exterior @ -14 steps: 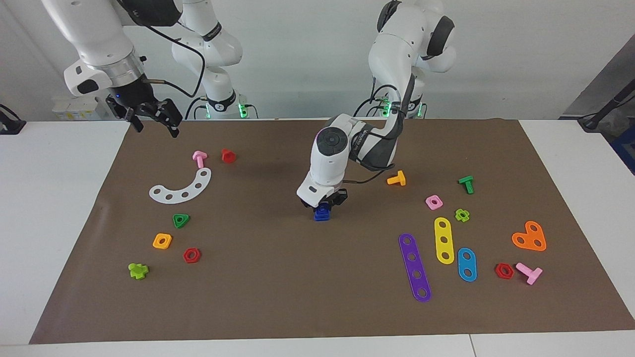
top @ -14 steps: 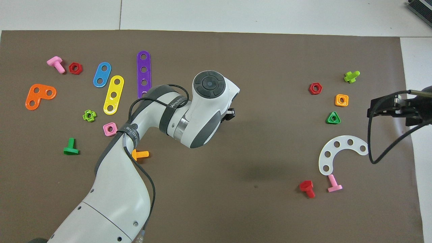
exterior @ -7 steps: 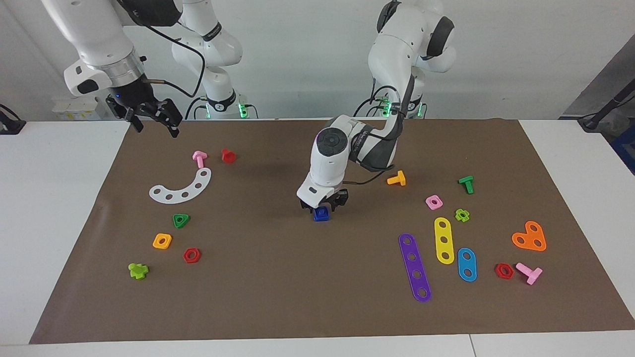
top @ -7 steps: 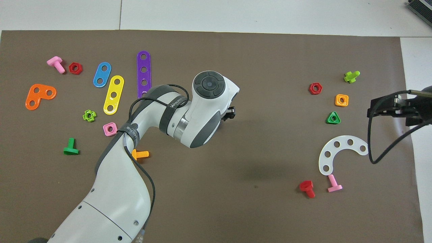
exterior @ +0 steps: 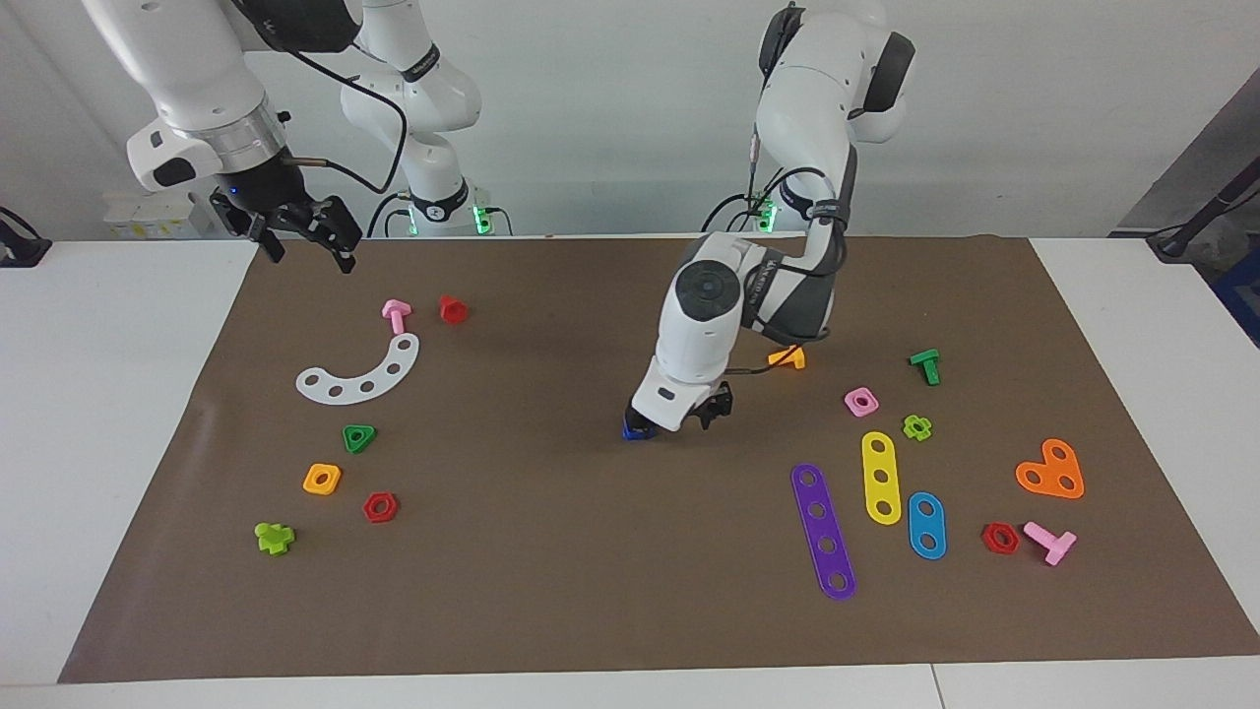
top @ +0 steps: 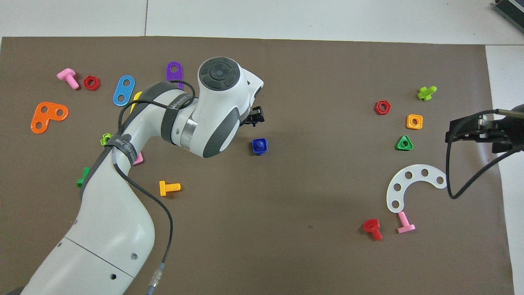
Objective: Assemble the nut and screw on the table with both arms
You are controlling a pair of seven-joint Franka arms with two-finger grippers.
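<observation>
— Brown mat (top: 311,254) over the white table (exterior: 118,414), bright toy hardware strewn at both ends. What is the left gripper (exterior: 711,409) doing?

— It has come off the blue pair. Half a second back it stood right on them; now it sits just at their three o'clock in the facing view, low over the mat, pinching nothing. Its fingers are spread.

— And the parts themselves?

— The nut (top: 260,146) sits at mid-mat with the screw (top: 259,144) stem showing through its hole, so they look joined and set down. I'd judge the assembly done, or nearly.

— Do both cameras show that?

— No. Facing, the wrist hides all but a blue corner (exterior: 631,430); overhead, the pair lies bare at the gripper's five o'clock.

— The other arm?

— The right gripper (exterior: 303,234) waits, fingers spread and empty, above the mat's edge at the white arc's (exterior: 362,372) eleven o'clock.
</observation>
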